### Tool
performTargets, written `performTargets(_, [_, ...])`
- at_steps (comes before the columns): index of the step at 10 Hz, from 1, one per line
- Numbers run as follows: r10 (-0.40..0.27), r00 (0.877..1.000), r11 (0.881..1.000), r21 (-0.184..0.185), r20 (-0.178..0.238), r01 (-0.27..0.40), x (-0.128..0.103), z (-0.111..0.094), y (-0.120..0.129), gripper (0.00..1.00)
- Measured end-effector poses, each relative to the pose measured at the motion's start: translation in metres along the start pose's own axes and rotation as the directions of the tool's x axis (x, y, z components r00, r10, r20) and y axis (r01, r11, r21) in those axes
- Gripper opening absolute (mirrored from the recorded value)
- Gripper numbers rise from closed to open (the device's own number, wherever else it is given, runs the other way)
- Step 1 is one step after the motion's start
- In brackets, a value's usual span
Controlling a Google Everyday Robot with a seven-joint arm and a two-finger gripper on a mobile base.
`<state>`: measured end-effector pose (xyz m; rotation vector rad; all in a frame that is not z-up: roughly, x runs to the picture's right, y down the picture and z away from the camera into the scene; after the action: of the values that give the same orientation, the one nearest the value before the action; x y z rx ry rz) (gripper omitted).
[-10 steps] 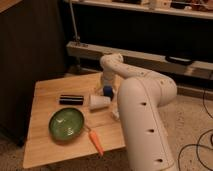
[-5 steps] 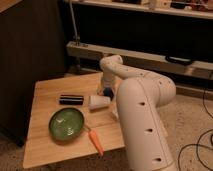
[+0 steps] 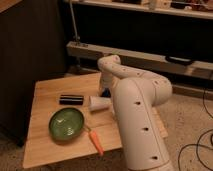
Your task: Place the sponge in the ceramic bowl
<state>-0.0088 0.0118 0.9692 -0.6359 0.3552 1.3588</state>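
The green ceramic bowl sits on the front left of the wooden table. A small patch of the blue sponge shows just behind the white cup, mostly hidden by my arm. My gripper is down at the sponge, right of the cup, at the end of the white arm that covers the table's right side.
A black rectangular bar lies left of the cup. An orange carrot rests near the front edge, right of the bowl. A dark cabinet stands to the left and a metal shelf rail runs behind.
The arm's wrist has shifted slightly left and down toward the sponge. The objects on the table have not moved.
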Motion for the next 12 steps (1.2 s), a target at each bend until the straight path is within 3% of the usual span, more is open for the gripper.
performTargets(2, [-0.046,0.997,0.998,-0.037,0.061,0.048,-0.005,-0.036,0.027,0.08])
performTargets(3, [-0.084,0.991,0.994,-0.067,0.102,0.091,-0.007,-0.065,0.051,0.08])
performTargets(5, [-0.163,0.975,0.977,-0.115,0.151,0.181,0.003,-0.102,0.093,0.08])
performTargets(6, [-0.220,0.962,0.959,-0.147,0.163,0.244,0.021,-0.116,0.120,0.08])
performTargets(8, [-0.307,0.939,0.927,-0.176,0.155,0.332,0.051,-0.125,0.151,0.08])
performTargets(9, [-0.365,0.920,0.904,-0.185,0.141,0.387,0.071,-0.129,0.169,0.08])
performTargets(11, [-0.484,0.869,0.848,-0.189,0.103,0.495,0.116,-0.131,0.193,0.08])
performTargets(12, [-0.542,0.836,0.815,-0.190,0.082,0.547,0.138,-0.131,0.203,0.12])
